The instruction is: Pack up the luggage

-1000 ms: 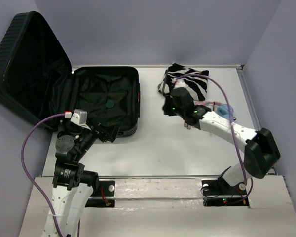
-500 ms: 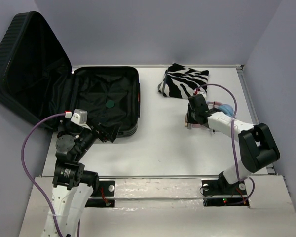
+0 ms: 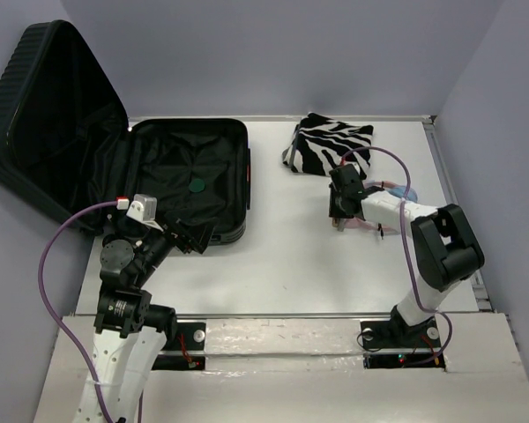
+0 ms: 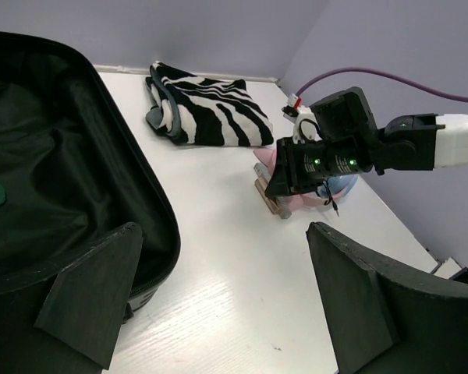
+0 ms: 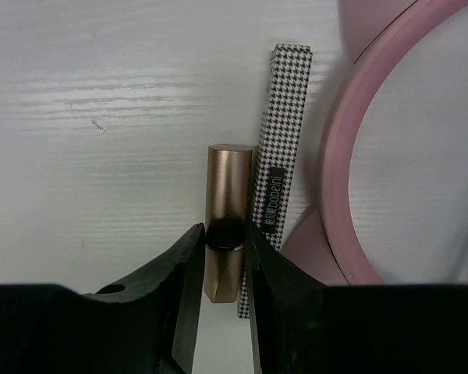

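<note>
Near left, by the arm bases: left fingers (image 3: 187, 236) spread fully wide, nothing between them, just beside the near right corner of the luggage (image 3: 167, 167).

Mid-table, right of centre: right fingers (image 3: 339, 210) pointed down and part open around a bronze lipstick tube (image 5: 228, 179), one finger on each side of its dark middle band. Tube lying flat on the white table (image 5: 101, 117).

Touching the tube's right side: a slim houndstooth box (image 5: 285, 109), parallel to it. Just beyond the box: a pink ring (image 5: 335, 156), flat on the table, its rim against the box.

Far right of centre: a folded zebra-striped cloth (image 3: 331, 145), apart from the right fingers.

Far left: luggage open, base flat on the table with black lining upward, lid (image 3: 53, 115) raised and tilted back toward the left wall. Nothing packed on the visible lining.
</note>
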Action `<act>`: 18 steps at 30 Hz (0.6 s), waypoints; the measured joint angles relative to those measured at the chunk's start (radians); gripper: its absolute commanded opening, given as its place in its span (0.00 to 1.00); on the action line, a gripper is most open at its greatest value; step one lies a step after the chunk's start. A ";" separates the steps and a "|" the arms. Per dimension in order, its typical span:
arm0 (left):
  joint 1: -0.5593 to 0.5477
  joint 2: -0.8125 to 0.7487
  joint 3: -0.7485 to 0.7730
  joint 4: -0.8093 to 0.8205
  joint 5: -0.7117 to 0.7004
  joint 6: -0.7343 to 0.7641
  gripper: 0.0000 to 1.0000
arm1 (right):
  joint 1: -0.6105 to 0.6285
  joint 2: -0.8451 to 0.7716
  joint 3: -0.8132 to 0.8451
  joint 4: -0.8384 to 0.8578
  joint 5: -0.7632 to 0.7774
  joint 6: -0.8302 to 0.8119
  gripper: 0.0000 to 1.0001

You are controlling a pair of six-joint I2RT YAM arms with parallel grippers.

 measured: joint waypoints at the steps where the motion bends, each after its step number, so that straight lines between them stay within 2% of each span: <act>1: 0.000 0.000 0.000 0.000 0.000 0.000 0.99 | 0.000 0.015 0.008 0.000 0.001 -0.001 0.31; 6: 0.000 0.000 0.000 0.000 0.000 0.000 0.99 | 0.005 0.049 0.045 0.007 -0.006 -0.008 0.30; 7: 0.000 0.000 0.000 0.000 0.000 0.000 0.99 | 0.008 0.060 0.056 0.008 -0.006 -0.008 0.31; 9: 0.000 0.000 0.000 0.000 0.000 0.000 0.99 | 0.016 0.080 0.076 0.010 -0.006 -0.010 0.39; 13: 0.000 0.000 0.000 0.000 0.000 0.000 0.99 | 0.039 0.125 0.102 0.016 -0.013 -0.011 0.40; 16: 0.000 0.000 0.000 0.000 0.000 0.000 0.99 | 0.054 0.138 0.108 0.014 -0.017 -0.013 0.40; 18: 0.000 0.000 0.000 0.000 0.000 0.000 0.99 | 0.060 0.138 0.109 0.010 -0.018 -0.015 0.30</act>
